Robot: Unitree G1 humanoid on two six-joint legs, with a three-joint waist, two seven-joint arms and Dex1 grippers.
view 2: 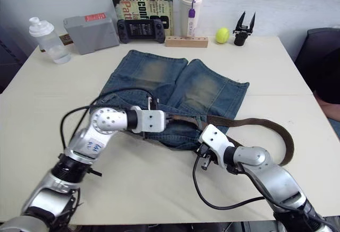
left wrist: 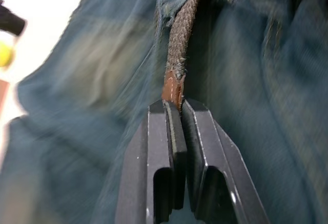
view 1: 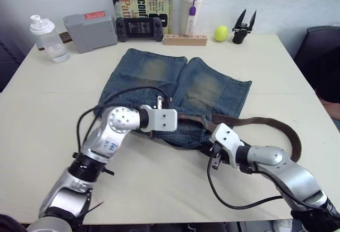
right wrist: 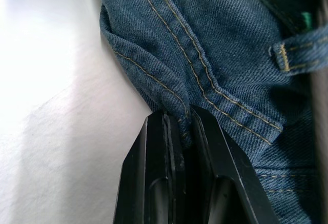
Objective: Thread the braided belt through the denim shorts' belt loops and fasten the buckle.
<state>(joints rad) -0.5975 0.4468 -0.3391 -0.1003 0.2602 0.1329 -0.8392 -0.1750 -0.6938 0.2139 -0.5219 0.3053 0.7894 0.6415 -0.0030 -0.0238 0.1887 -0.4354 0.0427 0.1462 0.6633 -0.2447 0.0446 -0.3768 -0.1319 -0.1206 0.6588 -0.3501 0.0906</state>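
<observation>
Faded blue denim shorts (view 1: 175,96) lay spread at the centre of the frame on the pale table (view 1: 48,115), legs pointing toward the top and waistband toward the bottom. The braided belt (view 1: 276,126) ran along that waistband and swept out to the right of the frame in a wide curve on the tabletop. In the left wrist view its tan leather end (left wrist: 172,88) sat pinched between the two black fingers (left wrist: 159,157) of the left gripper (left wrist: 174,112), clamped closed on it, the woven strap rising from there under a fold of denim. The left gripper lay over the waistband at centre frame. The right gripper (right wrist: 179,119), at the lower centre-right of the frame, had its fingers (right wrist: 215,152) closed on a stitched fold of the shorts' edge, with one belt loop (right wrist: 294,57) showing at the right of that wrist view. Along the top of the frame stood a clear shaker bottle (view 1: 48,38), a grey box (view 1: 90,30), a game controller (view 1: 139,28), a book (view 1: 142,6), a white tumbler (view 1: 191,11), a wooden block (view 1: 185,40), a tennis ball (view 1: 221,33) and a spare black gripper (view 1: 244,27).
</observation>
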